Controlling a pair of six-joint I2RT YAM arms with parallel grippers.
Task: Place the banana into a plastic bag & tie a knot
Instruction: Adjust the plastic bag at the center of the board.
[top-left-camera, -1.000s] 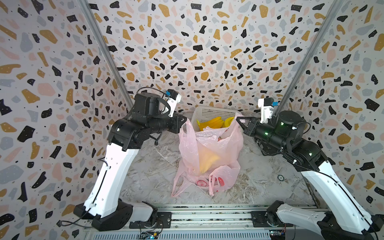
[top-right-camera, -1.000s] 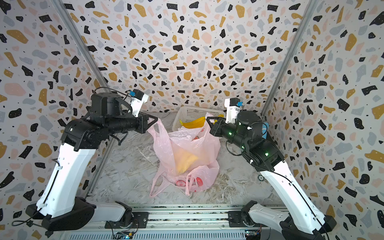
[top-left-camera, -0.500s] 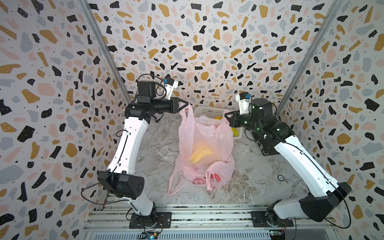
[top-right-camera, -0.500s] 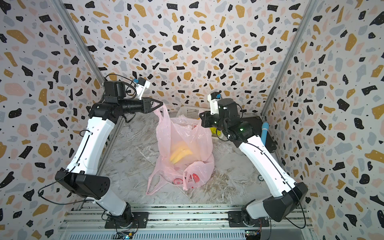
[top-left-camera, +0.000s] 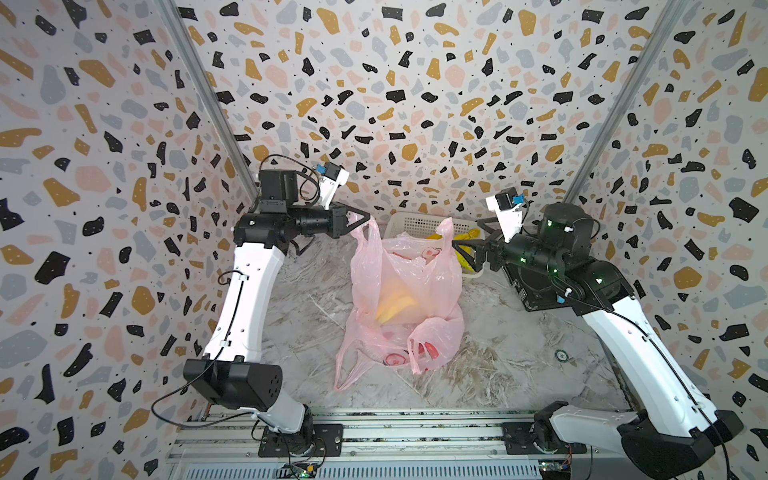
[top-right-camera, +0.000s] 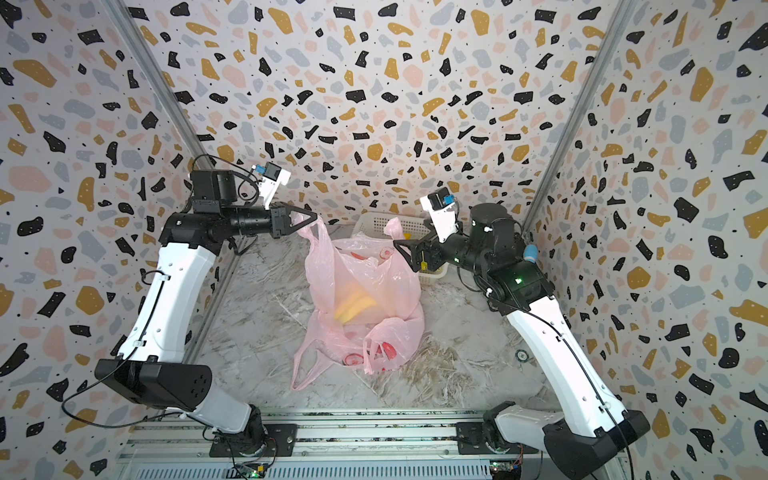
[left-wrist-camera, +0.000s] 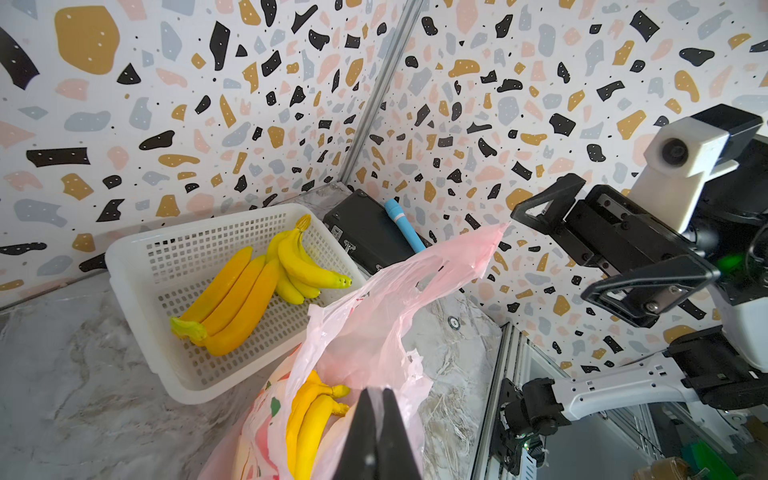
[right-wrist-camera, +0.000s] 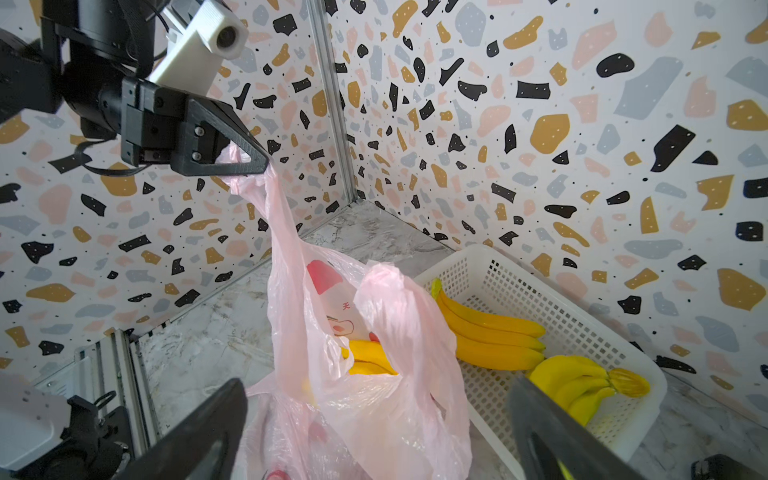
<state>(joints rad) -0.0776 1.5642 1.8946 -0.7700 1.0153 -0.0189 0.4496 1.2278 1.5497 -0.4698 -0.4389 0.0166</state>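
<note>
Tying comes next, I judge, since the loading step looks done: a banana bunch (top-left-camera: 395, 305) sits low inside the pink plastic bag (top-left-camera: 399, 266), which stands near the middle of the table (top-left-camera: 519, 365).

The left end effector (top-left-camera: 368, 216) is clamped on one handle loop (right-wrist-camera: 253, 183) and holds it up taut above the bag. The right end effector (left-wrist-camera: 552, 255) has its jaws spread wide and holds nothing. It sits just beside the free handle loop (right-wrist-camera: 386, 282), which stands up slack on its own.

The next move calls for the right end effector to take that free loop. Both loops can then be drawn up and crossed to start a knot. The film is thin and limp, so the loop may fold away as the jaws shut.

A white mesh basket (left-wrist-camera: 124, 257) sits at the table's back edge, just behind the bag, with two more banana bunches (left-wrist-camera: 249, 299) in it. Its near rim is close to the right arm's path. A black box (left-wrist-camera: 365, 232) with a blue cylinder (left-wrist-camera: 401, 224) on it sits at the back right corner. Loose pink film spreads toward the front edge and could snag when the bag is lifted.
</note>
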